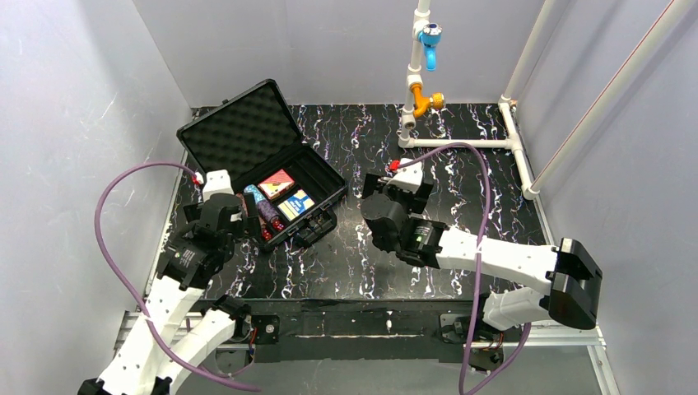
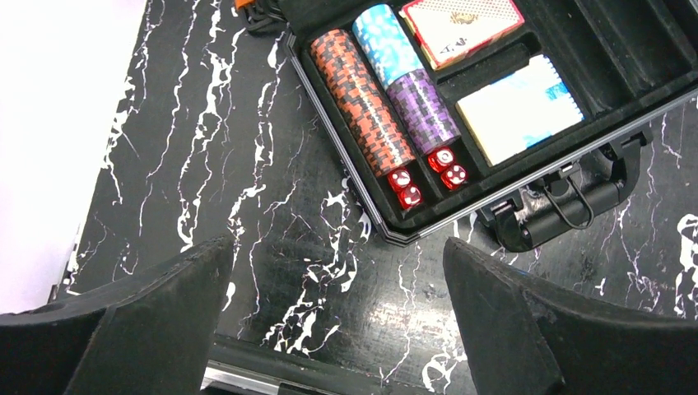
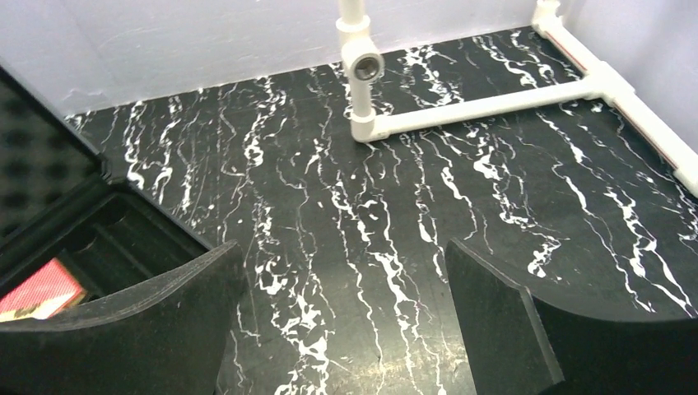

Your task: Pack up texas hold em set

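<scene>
So the left gripper (image 2: pixel 336 247) and right gripper (image 3: pixel 344 247) are both spread wide, holding nothing. The black case (image 2: pixel 337 136) sits open just past the left one, on the left of the table (image 1: pixel 395 247) (brown, blue and purple chip rows (image 2: pixel 362 103), red dice (image 2: pixel 405 188), two card boxes (image 2: pixel 520 107) inside), with its egg-crate foam lid (image 1: pixel 239 132) up behind.

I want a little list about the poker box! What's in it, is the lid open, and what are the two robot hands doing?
case: black rectangular hard case, open
lid: egg-crate foam lid, raised
chips: reddish-brown chip stack, blue chip stack, purple chip stack, inside
cards: red card box, blue card box, inside
dice: four small red dice, inside beside the chips
left gripper: open, empty, by the case's corner
right gripper: open, empty, right of the case
</scene>
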`<state>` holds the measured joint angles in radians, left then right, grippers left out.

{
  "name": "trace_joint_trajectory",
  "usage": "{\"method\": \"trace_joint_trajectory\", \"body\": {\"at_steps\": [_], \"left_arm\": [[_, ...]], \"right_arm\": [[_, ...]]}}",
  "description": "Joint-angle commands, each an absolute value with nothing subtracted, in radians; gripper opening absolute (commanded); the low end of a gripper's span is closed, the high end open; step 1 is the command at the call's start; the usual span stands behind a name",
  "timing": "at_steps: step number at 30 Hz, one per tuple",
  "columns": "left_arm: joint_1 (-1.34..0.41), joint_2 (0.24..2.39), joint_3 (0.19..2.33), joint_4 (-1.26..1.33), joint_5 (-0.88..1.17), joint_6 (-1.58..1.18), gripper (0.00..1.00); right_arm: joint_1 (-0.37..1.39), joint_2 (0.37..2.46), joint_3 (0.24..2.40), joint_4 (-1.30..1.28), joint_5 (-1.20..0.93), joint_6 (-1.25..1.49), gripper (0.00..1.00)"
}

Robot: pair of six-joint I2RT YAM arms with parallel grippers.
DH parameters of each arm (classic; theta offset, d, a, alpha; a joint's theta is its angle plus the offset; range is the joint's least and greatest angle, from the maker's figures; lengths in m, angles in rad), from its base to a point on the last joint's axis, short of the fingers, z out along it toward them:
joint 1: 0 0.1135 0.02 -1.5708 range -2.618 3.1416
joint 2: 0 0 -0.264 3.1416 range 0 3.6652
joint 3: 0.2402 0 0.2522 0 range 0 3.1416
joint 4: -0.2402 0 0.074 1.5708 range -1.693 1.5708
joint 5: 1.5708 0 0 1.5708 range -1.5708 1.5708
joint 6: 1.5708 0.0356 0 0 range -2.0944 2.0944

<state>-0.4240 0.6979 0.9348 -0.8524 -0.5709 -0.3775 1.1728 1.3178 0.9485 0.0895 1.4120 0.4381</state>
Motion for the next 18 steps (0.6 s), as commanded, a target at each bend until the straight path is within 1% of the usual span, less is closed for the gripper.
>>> {"method": "trace_joint_trajectory", "body": {"at_steps": [1,4,10,15,18], "left_arm": [[-0.404,0.668,0.894,-0.781,-0.516,-0.293,0.98],[-0.362,0.683,0.893,-0.773,-0.478,-0.272,0.98],[-0.264,0.711,0.911,-0.685,-0.365,-0.226,0.98],[-0.206,0.839,1.013,-0.667,-0.299,-0.181,0.98],[-0.117,0.906,1.074,-0.649,-0.233,-0.176,0.98]], "right_arm": [[1.173,1.321,1.014,0.059,1.269,0.384,1.00],[1.173,1.322,1.018,0.092,1.141,0.316,1.00],[1.173,1.329,1.024,0.117,1.014,0.263,1.00],[1.172,1.332,1.015,0.110,0.938,0.231,1.00],[1.171,1.331,1.001,0.107,0.904,0.233,1.00]]}}
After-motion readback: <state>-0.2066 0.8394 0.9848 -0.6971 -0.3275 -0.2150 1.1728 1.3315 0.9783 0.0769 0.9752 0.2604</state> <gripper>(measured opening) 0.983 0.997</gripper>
